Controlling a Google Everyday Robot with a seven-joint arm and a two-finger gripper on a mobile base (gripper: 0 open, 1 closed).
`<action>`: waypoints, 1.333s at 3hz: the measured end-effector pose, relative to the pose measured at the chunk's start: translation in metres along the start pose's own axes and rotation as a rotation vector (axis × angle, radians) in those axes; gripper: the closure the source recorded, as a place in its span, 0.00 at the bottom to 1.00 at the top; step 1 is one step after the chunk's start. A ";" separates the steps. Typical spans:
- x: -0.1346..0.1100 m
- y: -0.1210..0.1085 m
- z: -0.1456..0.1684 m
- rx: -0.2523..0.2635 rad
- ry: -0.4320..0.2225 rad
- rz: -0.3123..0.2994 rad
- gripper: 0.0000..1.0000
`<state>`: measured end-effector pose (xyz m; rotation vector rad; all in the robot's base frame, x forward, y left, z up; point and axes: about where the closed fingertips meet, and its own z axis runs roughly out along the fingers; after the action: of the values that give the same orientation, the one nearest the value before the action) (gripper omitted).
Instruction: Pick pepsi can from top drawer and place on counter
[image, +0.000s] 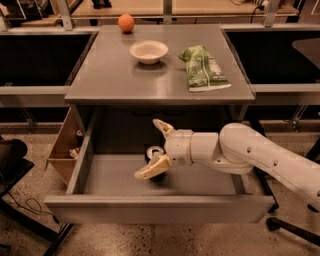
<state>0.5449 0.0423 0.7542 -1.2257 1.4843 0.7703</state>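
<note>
Top drawer pulled open, plain flat grey metal front panel nearest, smooth grey floor behind it. Pepsi can stands upright on the drawer floor near the middle; dark body, round silver top, no logo or writing readable. Gripper is inside the drawer at the can, cream fingers spread wide. One finger crosses in front of the can and hides part of its body, the other sits behind it; contact cannot be told. Smooth, rounded white arm reaches in from the right.

Small brown wooden box hangs just left of the drawer.

Above, the flat matte grey counter holds a round white bowl, a crinkled green bag with an unreadable pale label, and an orange at the far edge. Pale wooden bench top lies beyond.
</note>
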 end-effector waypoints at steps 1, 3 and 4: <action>0.016 0.014 -0.003 -0.024 0.000 0.005 0.00; 0.058 -0.007 -0.003 0.015 -0.026 -0.003 0.00; 0.069 -0.025 -0.006 0.020 -0.005 0.003 0.00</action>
<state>0.5698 0.0088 0.6928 -1.2058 1.4872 0.7585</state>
